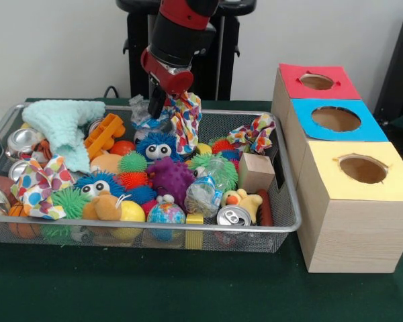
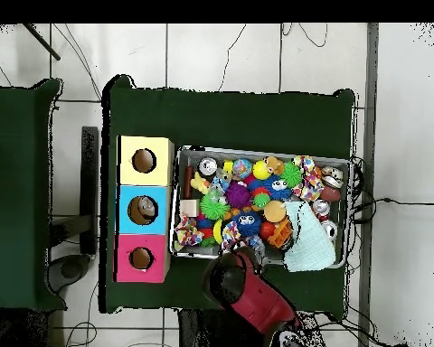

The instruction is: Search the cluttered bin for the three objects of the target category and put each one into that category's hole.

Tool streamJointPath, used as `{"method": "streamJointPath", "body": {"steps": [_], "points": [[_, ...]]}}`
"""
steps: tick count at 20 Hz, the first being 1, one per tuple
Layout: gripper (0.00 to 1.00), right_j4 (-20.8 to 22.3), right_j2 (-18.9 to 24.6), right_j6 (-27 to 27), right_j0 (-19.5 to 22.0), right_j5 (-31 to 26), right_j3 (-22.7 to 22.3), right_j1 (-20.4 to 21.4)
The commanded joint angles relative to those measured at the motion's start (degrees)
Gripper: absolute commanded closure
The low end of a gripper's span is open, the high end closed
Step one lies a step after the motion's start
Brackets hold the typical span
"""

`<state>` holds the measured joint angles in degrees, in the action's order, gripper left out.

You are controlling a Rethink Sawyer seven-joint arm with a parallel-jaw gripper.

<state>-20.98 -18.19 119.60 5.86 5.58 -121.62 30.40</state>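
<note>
My gripper (image 1: 160, 100) hangs over the back edge of the wire bin (image 1: 282, 225), shut beside a multicoloured spotted cloth (image 1: 187, 119) that rests on the toys. Two similar spotted cloths lie in the bin, one at the front left (image 1: 39, 186) and one at the back right (image 1: 254, 133). To the right of the bin stand three boxes with round holes: red (image 1: 316, 81), blue (image 1: 336, 119) and yellow (image 1: 363, 169). In the overhead view the arm (image 2: 243, 289) covers the gripper, and the boxes (image 2: 144, 210) sit left of the bin (image 2: 177, 203).
The bin is packed with spiky rubber balls (image 1: 169, 176), blue fuzzy toys with eyes (image 1: 156, 147), drink cans (image 1: 233, 216), a wooden block (image 1: 256, 172), an orange plastic toy (image 1: 104, 134) and a mint towel (image 1: 66, 124). Green cloth covers the table (image 1: 154, 288).
</note>
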Motion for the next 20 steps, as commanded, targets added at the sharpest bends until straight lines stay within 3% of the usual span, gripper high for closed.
{"method": "streamJointPath", "body": {"steps": [1,7,20], "points": [[1.0,9.9,5.3,0.2,5.6,-3.3,-1.7,2.0],[1.0,10.7,6.6,6.2,4.7,0.8,-2.1,-1.7],[1.0,12.3,7.9,8.9,6.4,4.4,-2.0,-3.9]]}}
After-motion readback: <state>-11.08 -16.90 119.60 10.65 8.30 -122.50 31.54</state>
